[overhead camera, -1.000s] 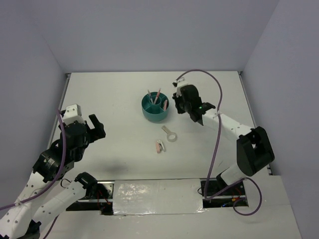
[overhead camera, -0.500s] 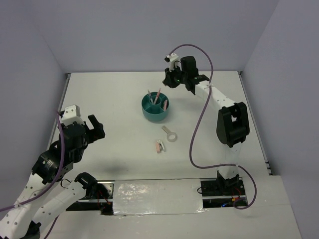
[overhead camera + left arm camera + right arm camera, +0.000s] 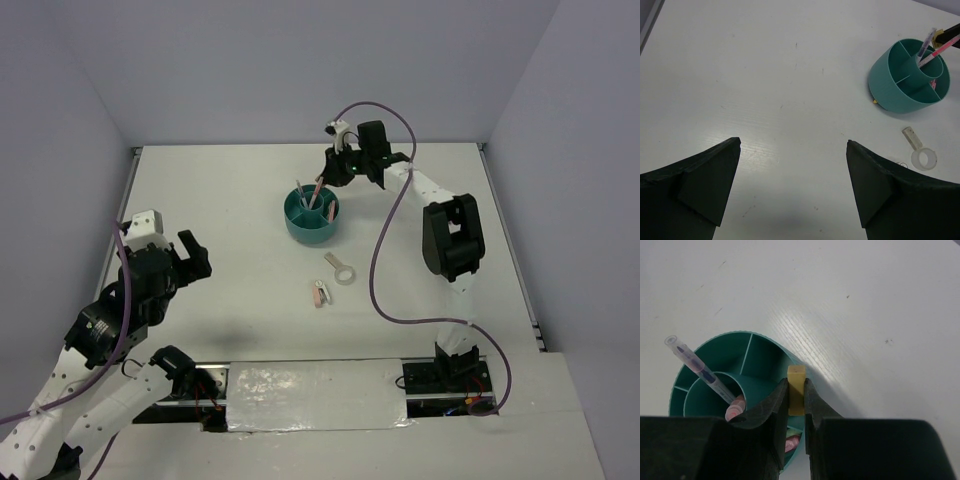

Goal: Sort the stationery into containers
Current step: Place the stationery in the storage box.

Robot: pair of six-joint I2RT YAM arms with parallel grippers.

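The round teal organiser [image 3: 311,222] stands mid-table; it also shows in the left wrist view [image 3: 900,85] and the right wrist view [image 3: 715,347]. A grey pen [image 3: 301,192] and a pink pen [image 3: 317,190] stand in its central cup. Pink and pale-green capsules [image 3: 792,440] lie in an outer compartment. My right gripper [image 3: 335,170] is shut on the small yellowish piece [image 3: 796,374], held over the organiser's far rim. The clear tape ring [image 3: 346,274] and the pink-white clip [image 3: 320,294] lie on the table in front of the organiser. My left gripper [image 3: 793,142] is open and empty at the left.
The table is walled at the back and both sides. The right arm [image 3: 450,235] stretches from its base across the right half of the table. A tiny yellow speck [image 3: 874,101] sits at the organiser's base. Foil tape [image 3: 310,395] covers the near edge.
My right gripper has swung from the organiser's right side round to its far side and now holds the yellowish piece over the far rim. The left arm has not moved.
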